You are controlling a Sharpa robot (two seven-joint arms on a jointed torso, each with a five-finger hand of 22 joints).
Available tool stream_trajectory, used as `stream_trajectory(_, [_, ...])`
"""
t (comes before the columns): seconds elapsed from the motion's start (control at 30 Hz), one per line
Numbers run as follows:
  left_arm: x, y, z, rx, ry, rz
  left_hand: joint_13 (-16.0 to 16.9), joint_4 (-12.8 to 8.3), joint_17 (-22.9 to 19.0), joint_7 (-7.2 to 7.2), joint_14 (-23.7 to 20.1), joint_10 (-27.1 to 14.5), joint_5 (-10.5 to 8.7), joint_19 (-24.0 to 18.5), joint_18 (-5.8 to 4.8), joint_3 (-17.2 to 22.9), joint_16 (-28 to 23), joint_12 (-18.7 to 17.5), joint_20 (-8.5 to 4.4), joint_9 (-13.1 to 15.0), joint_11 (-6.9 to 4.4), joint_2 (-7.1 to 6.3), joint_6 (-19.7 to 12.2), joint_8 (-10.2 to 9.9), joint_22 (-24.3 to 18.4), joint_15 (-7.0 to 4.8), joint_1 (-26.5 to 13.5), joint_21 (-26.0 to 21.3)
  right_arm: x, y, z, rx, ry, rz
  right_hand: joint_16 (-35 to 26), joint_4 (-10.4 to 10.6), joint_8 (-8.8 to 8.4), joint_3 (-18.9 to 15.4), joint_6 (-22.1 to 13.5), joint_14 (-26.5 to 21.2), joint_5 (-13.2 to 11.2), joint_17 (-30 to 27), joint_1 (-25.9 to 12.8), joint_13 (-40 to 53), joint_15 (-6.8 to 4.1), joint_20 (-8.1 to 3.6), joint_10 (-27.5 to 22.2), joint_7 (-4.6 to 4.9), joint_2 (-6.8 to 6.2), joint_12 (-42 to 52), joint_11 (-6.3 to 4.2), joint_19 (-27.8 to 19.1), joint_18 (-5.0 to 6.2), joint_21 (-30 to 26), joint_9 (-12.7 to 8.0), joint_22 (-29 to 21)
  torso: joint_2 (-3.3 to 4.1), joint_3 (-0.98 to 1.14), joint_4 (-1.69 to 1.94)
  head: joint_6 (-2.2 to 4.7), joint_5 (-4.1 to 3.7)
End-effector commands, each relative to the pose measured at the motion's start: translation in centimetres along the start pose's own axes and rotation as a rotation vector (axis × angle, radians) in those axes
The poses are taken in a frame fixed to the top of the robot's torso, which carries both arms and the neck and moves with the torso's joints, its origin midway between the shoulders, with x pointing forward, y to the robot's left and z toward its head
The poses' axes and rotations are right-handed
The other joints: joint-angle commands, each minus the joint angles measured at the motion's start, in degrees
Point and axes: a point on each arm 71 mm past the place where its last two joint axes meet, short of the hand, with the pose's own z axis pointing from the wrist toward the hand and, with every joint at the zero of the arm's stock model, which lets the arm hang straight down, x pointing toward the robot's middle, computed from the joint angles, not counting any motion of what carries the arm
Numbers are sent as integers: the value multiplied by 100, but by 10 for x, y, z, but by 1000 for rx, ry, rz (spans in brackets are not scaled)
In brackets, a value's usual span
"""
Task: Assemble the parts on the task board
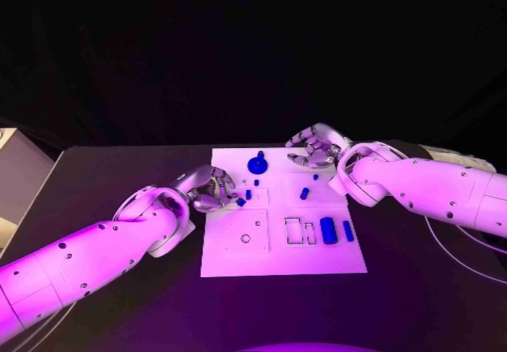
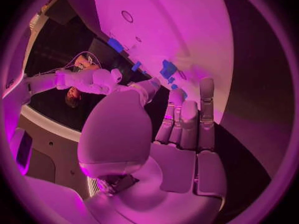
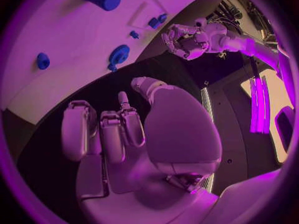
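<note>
White board (image 1: 277,253) lying on black table (image 1: 127,161), blue parts (image 1: 329,229) lying beside its empty slots, left hand (image 1: 209,189) curling empty at its edge, right hand (image 1: 316,146) curling empty above its far corner.

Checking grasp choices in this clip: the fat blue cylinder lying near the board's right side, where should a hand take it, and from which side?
Probably across its round middle, pinched from above. The blue cylinder lies flat on the task board with its long axis running away from the robot, so its curved flanks face sideways. The slim blue bar lies close on its right, leaving little room there. The right hand looks the nearer one.
</note>
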Motion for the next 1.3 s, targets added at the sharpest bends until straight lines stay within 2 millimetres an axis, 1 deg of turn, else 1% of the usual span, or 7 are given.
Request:
stream_trajectory(0.03, [1, 1, 1, -92, -24, -17, -15, 118, 54, -21, 75, 82, 18, 78, 72, -190, -13, 38, 8, 64, 1, 22, 31, 133, -44, 1, -38, -59, 1, 1, 0, -12, 3, -1, 23, -8, -30, 29, 41, 608, 25, 1509, -43, 722, 9, 37, 42, -10, -8, 20, -5, 234, -56, 4, -2, 228, 4, 4, -3, 4, 7])
stream_trajectory(0.13, [5, 0, 2, -131, -4, -7, -10, 223, 103, -32, 137, 114, 20, 150, 67, -384, 5, 120, -4, 164, -7, 63, 22, 347, -73, -8, -12, -84, 1, 1, 0, -12, 3, -1, 23, -8, -30, 29, 41, 608, 25, 1509, -43, 722, 9, 37, 42, -10, -8, 20, -5, 234, -56, 4, -2, 228, 4, 6, -4, 3, 8])
stream_trajectory(0.37, [15, -3, 5, -203, 52, 28, 110, 245, 437, -155, 417, 169, 22, 485, 4, -793, 138, 476, -81, 508, -114, 220, -27, 1129, 157, -99, -93, 169, 1, 2, 1, -13, 4, -1, 23, -8, -30, 29, 41, 608, 25, 1509, -43, 722, 9, 37, 42, -10, -8, 20, -5, 234, -56, 4, -2, 228, 5, 6, -5, 2, 5])
stream_trajectory(0.5, [19, -5, 7, -220, 73, 42, 164, 246, 530, -187, 487, 170, 22, 564, -15, -883, 177, 594, -107, 600, -144, 244, -75, 1356, 239, -127, -74, 256, 2, 2, 1, -13, 5, 0, 23, -8, -30, 29, 41, 608, 25, 1509, -43, 722, 9, 37, 42, -10, -8, 20, -5, 234, -56, 4, -2, 228, 3, 7, -3, -2, 4])
stream_trajectory(0.77, [23, -11, 9, -214, 80, 45, 231, 249, 610, -211, 540, 162, 22, 615, -30, -1008, 211, 735, -126, 711, -166, 238, -129, 1633, 309, -146, -55, 326, 2, 2, 1, -14, 6, 0, 23, -8, -30, 29, 41, 608, 25, 1509, -43, 722, 9, 37, 42, -10, -8, 20, -5, 234, -56, 4, -2, 228, 0, 4, -2, -6, 3])
stream_trajectory(0.9, [24, -12, 10, -213, 80, 48, 250, 244, 633, -218, 554, 156, 23, 631, -35, -1039, 222, 773, -130, 738, -171, 239, -152, 1706, 335, -150, -37, 351, 2, 2, 1, -15, 6, 0, 23, -8, -30, 29, 41, 608, 25, 1509, -43, 722, 9, 37, 42, -10, -8, 20, -5, 234, -56, 4, -2, 228, 1, 4, -2, -8, 5])
stream_trajectory(1.3, [24, -11, 11, -216, 80, 65, 290, 210, 664, -236, 568, 93, 25, 644, -42, -953, 241, 860, -147, 808, -190, 261, -271, 1965, 384, -168, 358, 395, 5, 2, 1, -13, 11, 2, 23, -29, -34, 51, 45, 608, 29, 1509, -77, 723, 8, 37, 44, -11, 0, 24, -6, 235, -57, 6, -1, 232, 1, 6, 0, -8, 9])
